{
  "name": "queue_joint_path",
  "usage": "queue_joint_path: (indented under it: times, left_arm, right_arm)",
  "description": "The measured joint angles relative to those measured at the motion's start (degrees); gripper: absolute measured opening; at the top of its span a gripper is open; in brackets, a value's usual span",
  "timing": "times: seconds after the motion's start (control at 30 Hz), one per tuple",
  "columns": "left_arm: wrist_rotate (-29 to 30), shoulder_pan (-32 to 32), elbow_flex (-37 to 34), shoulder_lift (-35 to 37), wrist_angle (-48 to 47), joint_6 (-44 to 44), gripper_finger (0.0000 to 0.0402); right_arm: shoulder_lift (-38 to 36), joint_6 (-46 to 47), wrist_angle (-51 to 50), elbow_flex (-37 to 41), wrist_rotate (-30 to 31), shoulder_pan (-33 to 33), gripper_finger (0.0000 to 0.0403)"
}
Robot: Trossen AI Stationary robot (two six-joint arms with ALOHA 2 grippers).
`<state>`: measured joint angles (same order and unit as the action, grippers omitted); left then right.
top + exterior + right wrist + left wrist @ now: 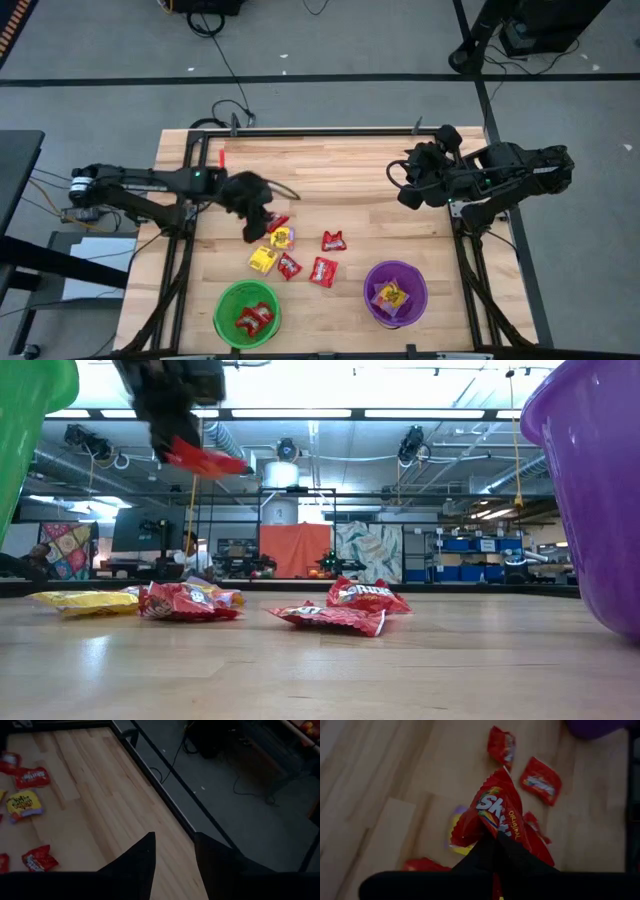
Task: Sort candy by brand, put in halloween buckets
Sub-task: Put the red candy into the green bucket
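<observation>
Pinched between the closed fingers of the left pincer (495, 842), a red Skittles packet (497, 812) hangs above the loose candy on the desk (400, 240). It looks light, thin and crinkly, probably slippery, so a grip on the crimped edge should suit best. Red and yellow packets lie scattered below; the green bucket (222, 305) holds red ones, the purple bucket (418, 280) yellow. The right pincer (172, 850) waits half-open and empty near the desk's far right edge.
</observation>
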<state>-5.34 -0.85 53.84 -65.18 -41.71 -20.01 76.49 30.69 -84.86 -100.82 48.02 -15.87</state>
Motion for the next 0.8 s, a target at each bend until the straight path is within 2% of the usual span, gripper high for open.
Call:
queue_joint_path:
  times: [0.17, 0.43, 0.8]
  left_arm:
    - [3.5, 8.3, 0.0, 3.3, -2.5, -6.3, 0.0018]
    - [13.6, 21.6, 0.0, 4.3, -2.0, -15.1, 0.0018]
    - [20.6, 33.3, 0.0, 3.6, 5.2, -27.6, 0.0014]
  right_arm:
    - [0.0, 2.7, 0.0, 0.0, -0.2, -0.2, 0.0148]
    - [0.0, 3.7, 0.0, 0.0, 0.9, -0.2, 0.0148]
    - [0.0, -0.7, 0.0, 0.0, 3.4, 2.5, 0.0148]
